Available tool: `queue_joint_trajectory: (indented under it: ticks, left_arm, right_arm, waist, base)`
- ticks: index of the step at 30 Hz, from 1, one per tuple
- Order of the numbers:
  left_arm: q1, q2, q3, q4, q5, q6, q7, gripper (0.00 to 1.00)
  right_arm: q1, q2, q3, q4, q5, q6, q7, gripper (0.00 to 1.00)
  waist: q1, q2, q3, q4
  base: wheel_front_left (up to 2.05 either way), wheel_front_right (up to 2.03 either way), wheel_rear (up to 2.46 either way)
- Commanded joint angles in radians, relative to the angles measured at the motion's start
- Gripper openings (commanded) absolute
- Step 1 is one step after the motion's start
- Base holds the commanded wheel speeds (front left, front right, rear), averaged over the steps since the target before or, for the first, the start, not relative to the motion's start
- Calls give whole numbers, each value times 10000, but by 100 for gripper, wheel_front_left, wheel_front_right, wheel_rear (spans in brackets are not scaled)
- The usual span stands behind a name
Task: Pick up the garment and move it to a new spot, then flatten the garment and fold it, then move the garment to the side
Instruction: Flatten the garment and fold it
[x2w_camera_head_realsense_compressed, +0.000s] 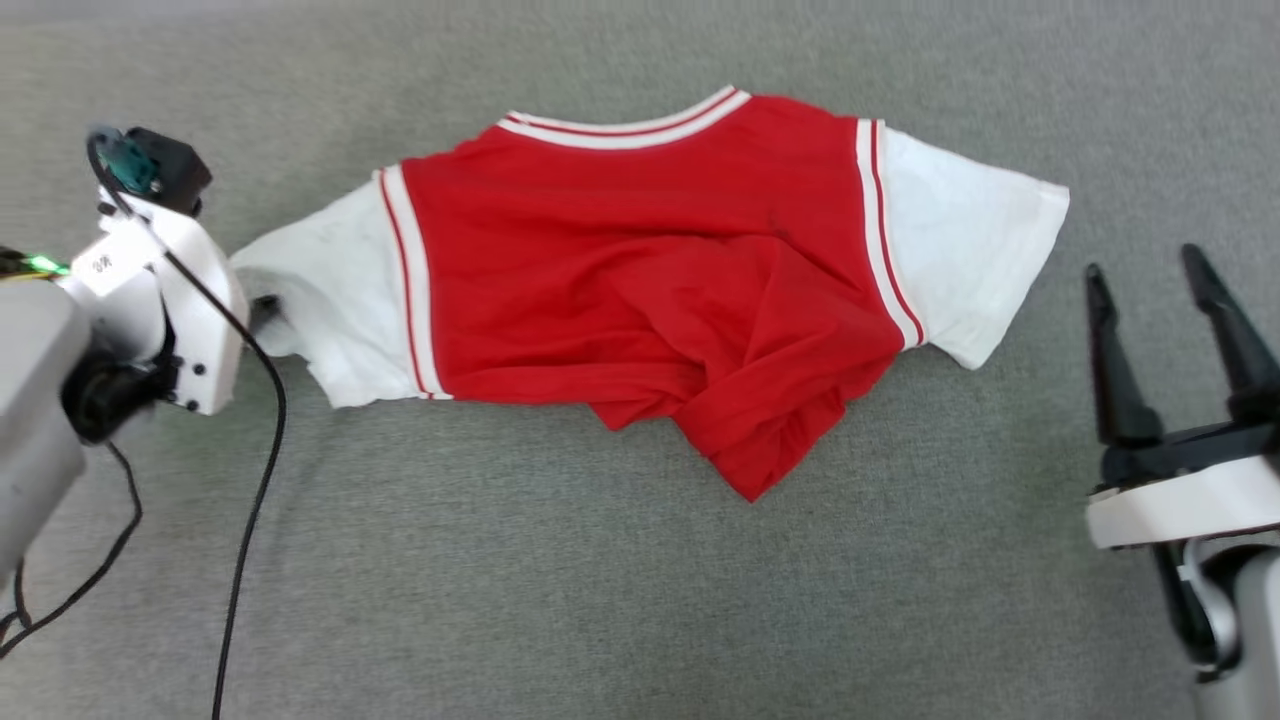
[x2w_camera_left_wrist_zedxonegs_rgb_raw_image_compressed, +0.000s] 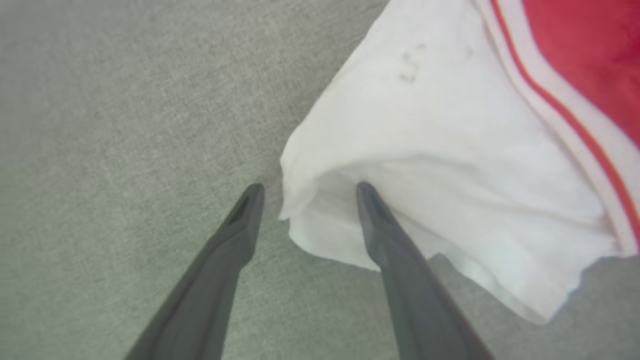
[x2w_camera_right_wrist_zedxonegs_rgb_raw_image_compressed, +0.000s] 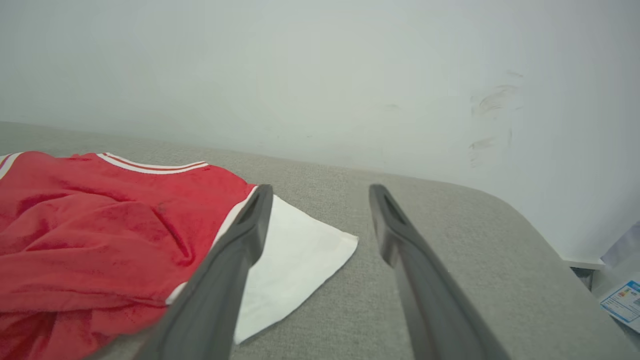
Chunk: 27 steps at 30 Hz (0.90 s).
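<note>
Your red soft-fabric T-shirt with white sleeves (x2w_camera_head_realsense_compressed: 640, 260) lay unfolded, hem rumpled, mid-tabletop (x2w_camera_head_realsense_compressed: 500, 600); flattening and folding seemed still ahead. Left gripper (x2w_camera_left_wrist_zedxonegs_rgb_raw_image_compressed: 308, 186) and right gripper (x2w_camera_head_realsense_compressed: 1143, 262) both gaped empty.

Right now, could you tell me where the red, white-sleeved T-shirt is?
The red T-shirt lies mid head view on the grey cloth surface, one white sleeve at the left gripper.

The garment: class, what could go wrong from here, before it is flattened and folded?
The left gripper stands open with one finger across the white sleeve; pulling away could snag and drag it. The garment has its red hem bunched; folding now would likely trap creases.
</note>
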Motion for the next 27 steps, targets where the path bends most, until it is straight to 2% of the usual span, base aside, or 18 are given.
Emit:
queue_joint_trajectory:
  ticks: [1,6,9,12,19,25,27]
  left_arm:
    - [188,-99,47,-50,62,-3,-361,100]
    - [530,-73,227,-510,531,306,-2172,100]
    - [787,-11,425,-991,806,759,-3311,100]
    - [1169,13,707,-1543,983,1436,-4540,100]
    - [2063,16,1172,-2901,1320,3016,-6430,100]
    - [2723,-145,1920,-3959,1920,4365,-6923,100]
    - [2928,-334,2492,-4389,2353,4789,-6950,100]
  right_arm:
    - [-25,-168,-99,-36,105,-14,60,100]
    - [-326,-850,-511,-317,322,-13,591,100]
    - [-591,-1397,-656,-453,598,-14,1138,100]
    - [-938,-2058,-505,-565,946,-14,2033,100]
    - [-2014,-3769,200,-237,2616,-14,5145,100]
    - [-2979,-5004,1042,503,4239,-14,8224,100]
    - [-3327,-5318,1221,733,4682,-14,9111,100]
  waist:
    - [0,0,-349,229]
    - [0,0,-941,610]
    - [0,0,-1185,824]
    - [0,0,-1314,990]
    - [0,0,-1261,1372]
    - [0,0,-909,1727]
    - [0,0,-737,1845]
  base:
    - [0,0,0]
    - [0,0,0]
    - [0,0,0]
    - [0,0,0]
    - [0,0,0]
    - [0,0,0]
    - [0,0,0]
